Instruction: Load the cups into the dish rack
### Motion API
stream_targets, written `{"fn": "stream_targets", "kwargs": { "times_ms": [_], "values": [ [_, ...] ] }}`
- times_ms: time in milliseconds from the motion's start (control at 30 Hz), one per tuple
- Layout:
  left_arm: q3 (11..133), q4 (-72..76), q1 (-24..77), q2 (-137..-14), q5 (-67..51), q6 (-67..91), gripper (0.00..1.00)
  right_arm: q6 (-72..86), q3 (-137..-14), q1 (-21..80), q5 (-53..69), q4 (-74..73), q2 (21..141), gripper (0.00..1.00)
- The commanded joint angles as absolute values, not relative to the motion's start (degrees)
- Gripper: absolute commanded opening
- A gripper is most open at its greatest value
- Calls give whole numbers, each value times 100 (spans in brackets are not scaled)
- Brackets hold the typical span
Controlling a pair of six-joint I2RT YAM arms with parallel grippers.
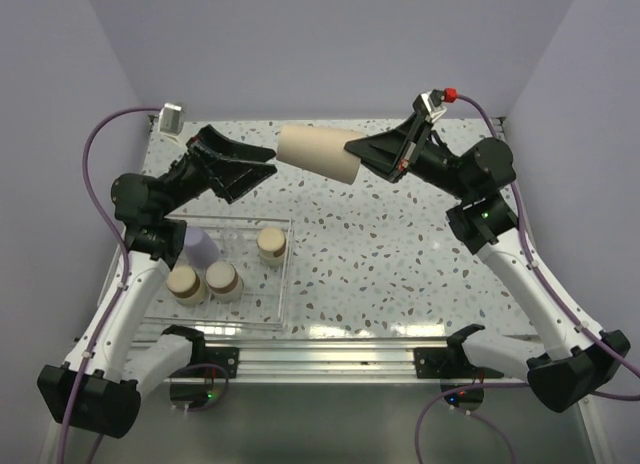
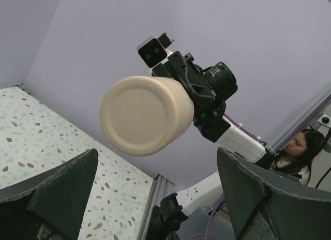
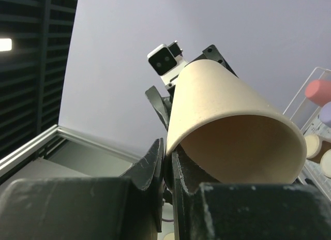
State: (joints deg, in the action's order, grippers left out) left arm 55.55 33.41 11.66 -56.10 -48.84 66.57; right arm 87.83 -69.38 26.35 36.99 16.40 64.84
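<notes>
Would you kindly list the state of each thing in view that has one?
cream-beige cup: held sideways in the air by its rim.
right pincer: shut on the cream-beige cup.
left pincer: open, empty, facing the cup's base.
dish rack: on the table, partly loaded.
banded cups: three, standing in the rack.

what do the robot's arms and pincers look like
The left arm and right arm have white links with black joints and bases, and a purple cable runs along each. The left pincer and right pincer are black, with two wedge-shaped fingers. The right wrist carries a red cap.
</notes>
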Motion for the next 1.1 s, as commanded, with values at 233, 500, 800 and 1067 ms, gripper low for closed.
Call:
{"fn": "stream_targets", "kwargs": {
  "times_ms": [233, 500, 800, 1067],
  "values": [
    [5537, 4306, 1292, -5854, -4834, 7207, 100, 8816, -7048, 3014, 3507, 2048, 6486, 0],
    [5493, 4456, 1459, -5810, -4658, 7321, 100, 8666, -7093, 3428, 3296, 2030, 6618, 0],
    [5458, 4053, 1485, -5617, -4658, 7208, 72, 8701, -6988, 3472, 3103, 2223, 6618, 0],
    [5493, 3709, 1494, -5467, -4562, 7049, 36, 8754, -6917, 3507, 3111, 2356, 6662, 0]
  ]
}}
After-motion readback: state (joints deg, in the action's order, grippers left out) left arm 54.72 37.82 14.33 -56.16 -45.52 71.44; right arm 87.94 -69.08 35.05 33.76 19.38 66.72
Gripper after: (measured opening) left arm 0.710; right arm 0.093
